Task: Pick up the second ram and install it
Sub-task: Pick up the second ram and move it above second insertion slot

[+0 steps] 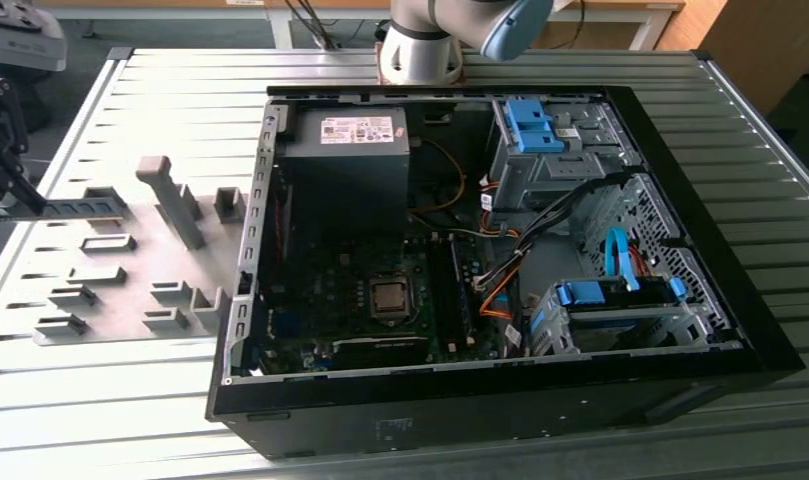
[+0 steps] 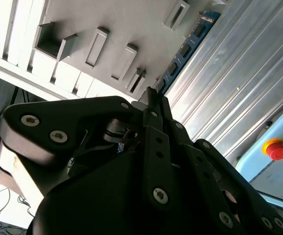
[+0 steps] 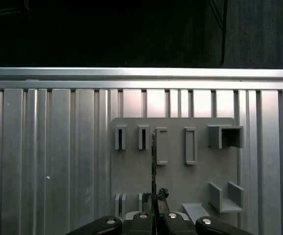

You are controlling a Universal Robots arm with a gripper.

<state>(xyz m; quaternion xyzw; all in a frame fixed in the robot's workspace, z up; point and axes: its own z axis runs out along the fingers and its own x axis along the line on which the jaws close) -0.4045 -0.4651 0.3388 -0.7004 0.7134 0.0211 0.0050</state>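
The second ram is a long, thin, flat board stick with a row of black chips along its face (the board looks blue-green in the second wrist view). One end is pinched in the gripper, and the rest reaches out free over the grey fixture plate. In the first wrist view the second ram shows edge-on as a thin dark line. In the exterior view the second ram lies level at that view's left.

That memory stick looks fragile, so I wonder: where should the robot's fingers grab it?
By one short end, pinching the two flat faces, coming in along its length: the second ram is long, thin and flat. The gripper holds it that way, over the grey fixture plate.
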